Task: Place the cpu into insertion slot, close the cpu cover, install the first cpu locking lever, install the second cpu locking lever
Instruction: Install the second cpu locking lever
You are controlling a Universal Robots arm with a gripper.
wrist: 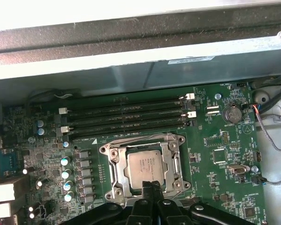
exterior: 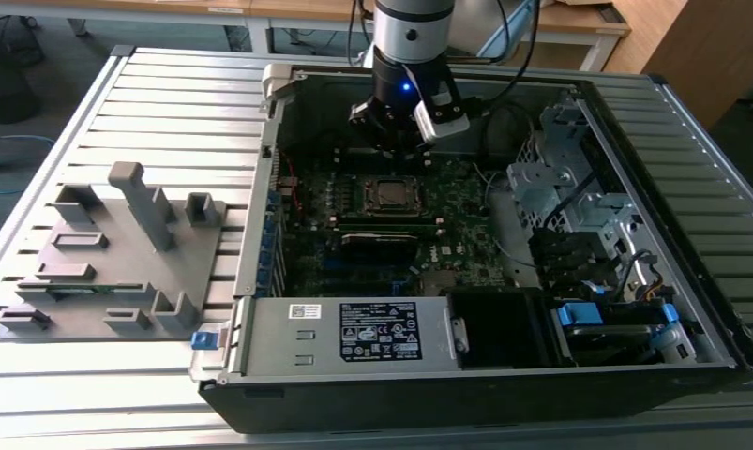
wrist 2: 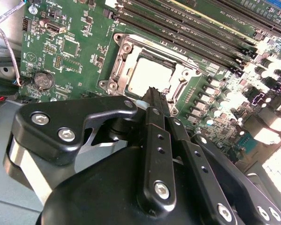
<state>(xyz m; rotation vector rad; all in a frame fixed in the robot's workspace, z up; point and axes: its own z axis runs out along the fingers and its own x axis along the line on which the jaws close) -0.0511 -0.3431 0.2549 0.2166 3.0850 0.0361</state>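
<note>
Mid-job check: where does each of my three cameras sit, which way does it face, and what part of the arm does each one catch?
Exterior view: off the arm, above, looking down into the open computer case; shows the arm and gripper over the motherboard.
First wrist view: on the wrist, facing the cpu in the insertion slot; shut fingertips show.
Second wrist view: on the wrist, looking along the gripper linkage.
Both wrist views share cpu, cpu cover and memory slots.

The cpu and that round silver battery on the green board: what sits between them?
In the first wrist view, between the cpu and the battery lie the socket's silvery frame and bare green board with small components.
</note>
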